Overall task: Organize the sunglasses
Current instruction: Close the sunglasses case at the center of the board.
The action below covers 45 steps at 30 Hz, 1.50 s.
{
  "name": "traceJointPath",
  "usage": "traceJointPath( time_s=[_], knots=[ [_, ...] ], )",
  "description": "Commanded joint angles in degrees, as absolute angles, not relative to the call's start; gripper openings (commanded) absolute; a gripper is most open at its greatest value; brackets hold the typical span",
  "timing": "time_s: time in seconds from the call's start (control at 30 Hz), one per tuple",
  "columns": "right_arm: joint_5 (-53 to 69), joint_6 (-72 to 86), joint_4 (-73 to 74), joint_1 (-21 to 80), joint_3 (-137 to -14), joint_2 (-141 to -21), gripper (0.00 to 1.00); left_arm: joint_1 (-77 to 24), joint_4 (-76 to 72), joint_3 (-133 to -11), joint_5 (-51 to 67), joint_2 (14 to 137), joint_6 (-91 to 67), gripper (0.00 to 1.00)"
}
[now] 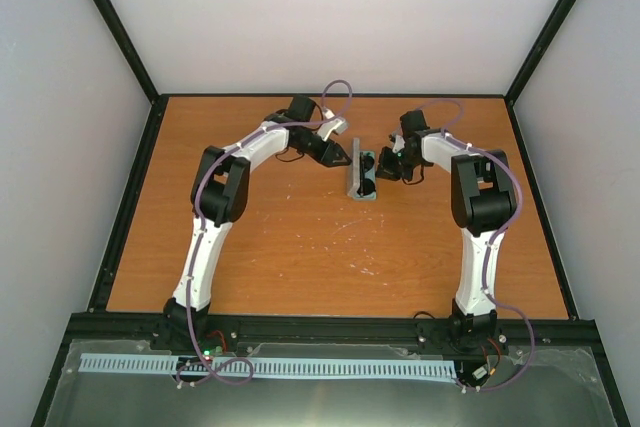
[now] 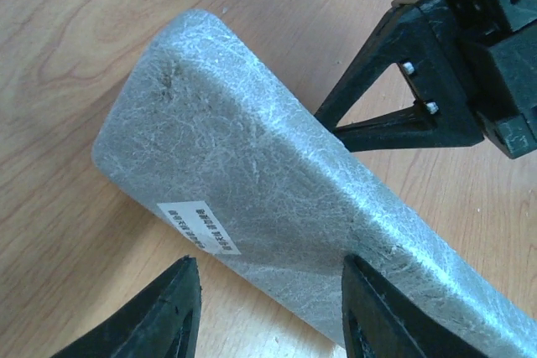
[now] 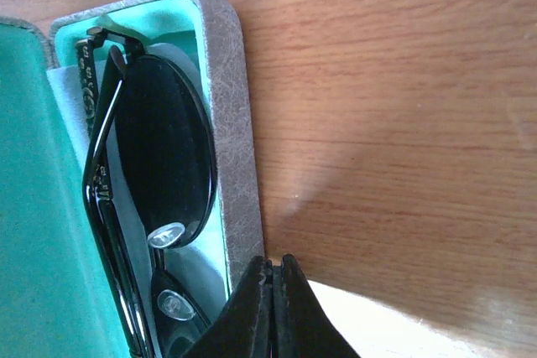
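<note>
Grey, fibrous shell of the case (image 2: 252, 165) fills the left wrist view. The left gripper (image 2: 268, 267) is half open just behind it and holds nothing. Inside, on the mint lining, the sunglasses (image 3: 164, 148) lie folded, with the lid (image 3: 25, 207) standing up beside them. At the case's right rim the right gripper (image 3: 275, 270) is pinched fully together, empty as far as shows. Stowing looks done and closing is not. The next move calls for pushing the lid over from behind while keeping the base from sliding on the desk (image 3: 394, 123).
</note>
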<state>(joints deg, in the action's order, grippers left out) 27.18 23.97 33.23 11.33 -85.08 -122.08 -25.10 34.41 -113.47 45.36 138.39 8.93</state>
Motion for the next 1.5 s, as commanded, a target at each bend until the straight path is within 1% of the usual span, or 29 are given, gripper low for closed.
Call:
traceJointPath(
  time_s=[0.0, 0.47, 1.47],
  knots=[
    [26.70, 25.07, 31.25, 12.20, -84.67, -123.31, 0.03, -26.54, 34.73, -116.60, 45.80, 138.10, 8.86, 0.47],
    [30.56, 26.89, 23.83, 13.45, -77.29, -120.66, 0.03, -29.15, 34.44, -116.12, 45.35, 140.21, 8.94, 0.47],
    [34.46, 26.60, 21.01, 16.82, -73.87, -119.93, 0.03, -30.58, 34.45, -115.77, 45.18, 144.09, 9.66, 0.47]
  ],
)
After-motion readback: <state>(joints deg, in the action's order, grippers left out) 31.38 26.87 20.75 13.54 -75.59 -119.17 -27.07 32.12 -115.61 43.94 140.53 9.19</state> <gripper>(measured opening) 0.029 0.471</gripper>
